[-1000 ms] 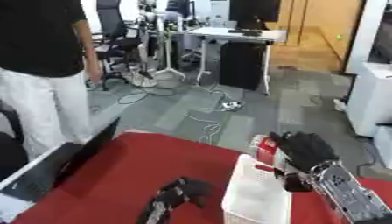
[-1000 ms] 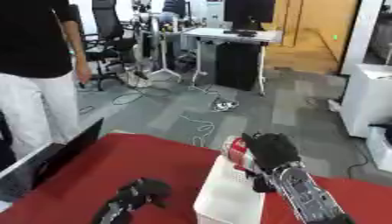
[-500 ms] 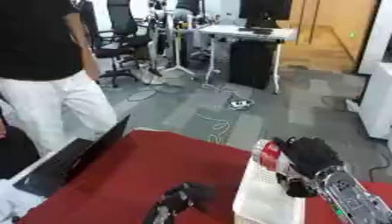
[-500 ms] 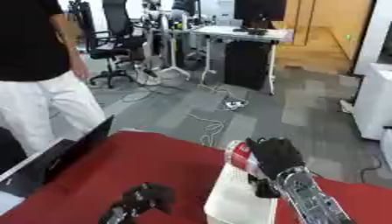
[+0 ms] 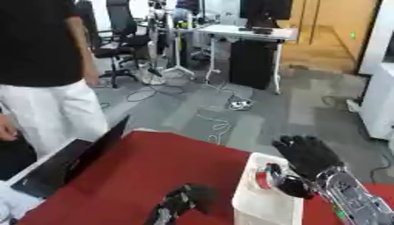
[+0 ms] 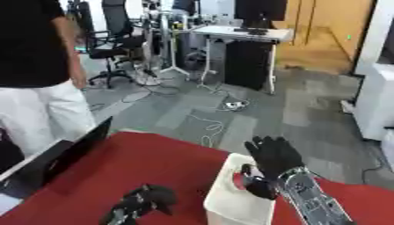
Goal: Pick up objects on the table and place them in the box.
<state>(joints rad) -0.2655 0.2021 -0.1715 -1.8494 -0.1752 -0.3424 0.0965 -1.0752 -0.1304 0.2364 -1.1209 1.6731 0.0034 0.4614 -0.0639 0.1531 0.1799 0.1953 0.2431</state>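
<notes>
My right hand (image 5: 302, 157) comes in from the lower right and stands over the white box (image 5: 262, 208) on the red table (image 5: 135, 167). Its fingers and thumb are spread open beside a small red and white object (image 5: 263, 177), which sits at the box's open top, partly behind the rim. I cannot make out what the object is. My left hand (image 6: 145, 199) is held over the red table just left of the box, dark and blurred.
A dark laptop (image 5: 65, 166) lies on the table's left edge. A person in a black top and white trousers (image 5: 50, 105) stands at the left. Office desks, chairs and floor cables lie beyond the table.
The camera has shifted, so the whole picture has moved. My right hand has let go of the red and white object at the box's opening. The left hand stays over the table.
</notes>
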